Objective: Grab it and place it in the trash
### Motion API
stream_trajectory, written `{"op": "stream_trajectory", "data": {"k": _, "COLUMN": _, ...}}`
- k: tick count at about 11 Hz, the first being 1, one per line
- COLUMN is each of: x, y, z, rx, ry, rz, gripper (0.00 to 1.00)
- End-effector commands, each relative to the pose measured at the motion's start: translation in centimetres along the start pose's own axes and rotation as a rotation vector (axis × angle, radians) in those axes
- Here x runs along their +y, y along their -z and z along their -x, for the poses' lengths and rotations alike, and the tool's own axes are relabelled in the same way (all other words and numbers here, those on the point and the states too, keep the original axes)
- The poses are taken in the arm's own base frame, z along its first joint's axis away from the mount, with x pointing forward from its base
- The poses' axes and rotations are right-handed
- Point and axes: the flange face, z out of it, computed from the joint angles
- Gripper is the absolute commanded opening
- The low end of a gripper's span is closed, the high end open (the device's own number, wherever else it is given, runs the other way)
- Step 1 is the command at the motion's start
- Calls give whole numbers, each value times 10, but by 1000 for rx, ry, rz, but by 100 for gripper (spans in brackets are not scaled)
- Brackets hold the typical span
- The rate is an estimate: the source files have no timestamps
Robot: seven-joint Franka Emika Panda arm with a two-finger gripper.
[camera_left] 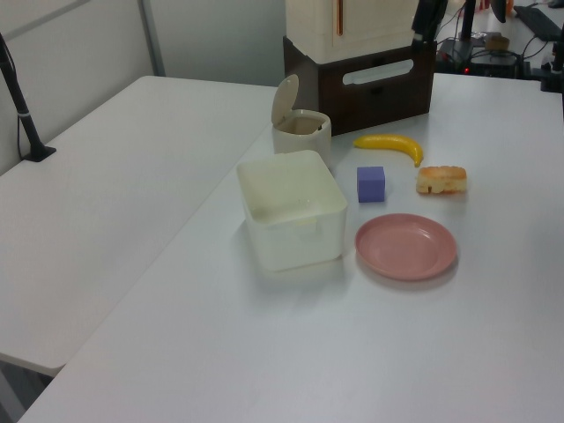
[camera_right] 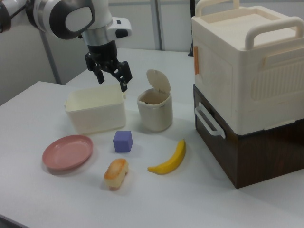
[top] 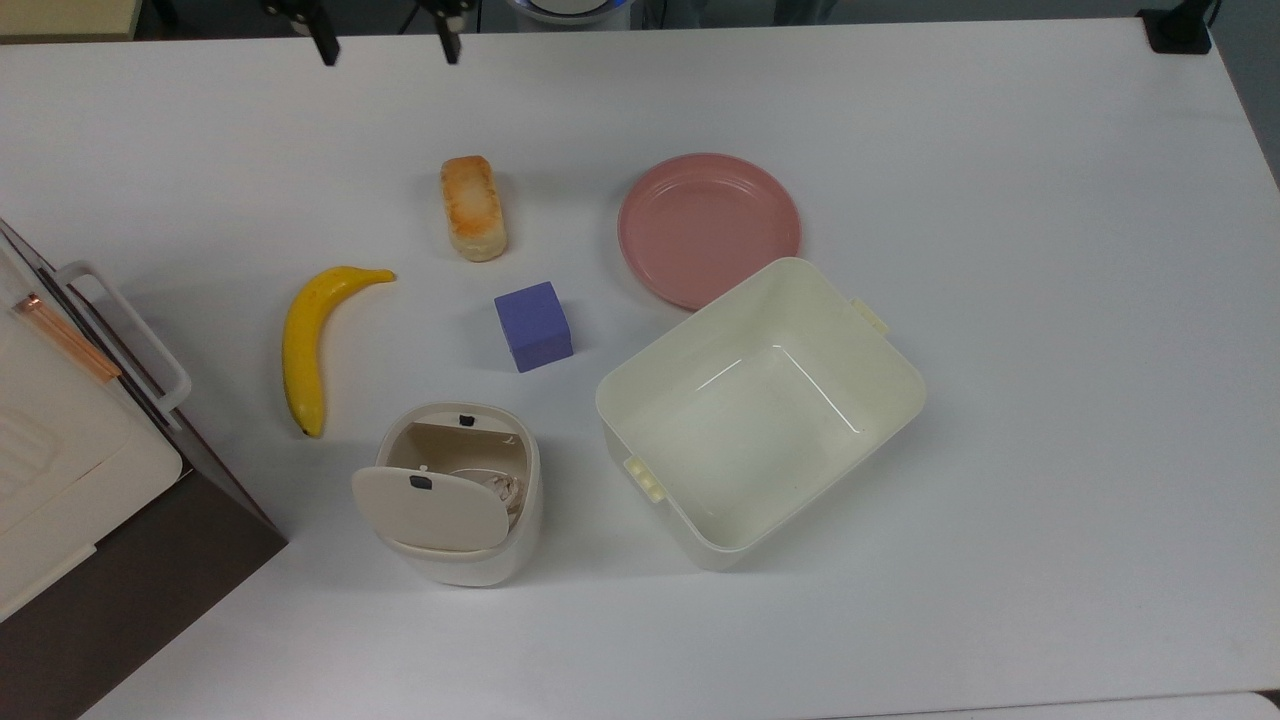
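Note:
The trash (top: 527, 520) is a small cream bin standing near the table's front in the top view, its flap lid (top: 425, 510) tipped up so the inside shows. A whitish crumpled paper ball (top: 500, 489) lies inside it, partly hidden by the flap. My gripper (top: 385, 42) shows as two dark fingertips at the top view's upper edge, far from the bin. In the right view my gripper (camera_right: 113, 81) hangs open and empty above the table nearer the camera than the cream tub, to the left of the trash (camera_right: 154, 116). The left view has the trash (camera_left: 304, 139) in front of the brown box.
A banana (top: 305, 345), a bread loaf (top: 473, 207), a purple cube (top: 533, 326) and a pink plate (top: 708, 228) lie behind the bin. A large cream tub (top: 900, 400) stands beside it. A cream-and-brown stacked box (top: 90, 500) fills the top view's left edge.

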Motion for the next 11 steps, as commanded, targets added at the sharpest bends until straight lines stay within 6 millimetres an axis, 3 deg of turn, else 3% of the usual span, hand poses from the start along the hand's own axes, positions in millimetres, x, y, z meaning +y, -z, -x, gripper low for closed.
{"op": "stream_trajectory", "data": {"k": 1, "x": -21, "y": -10, "z": -2, "rx": 8, "ry": -28, "rz": -20, "gripper": 100}}
{"op": "stream_trajectory", "data": {"k": 11, "x": -51, "y": -18, "z": 11, "rx": -112, "ry": 10, "rz": 0, "gripper": 100}}
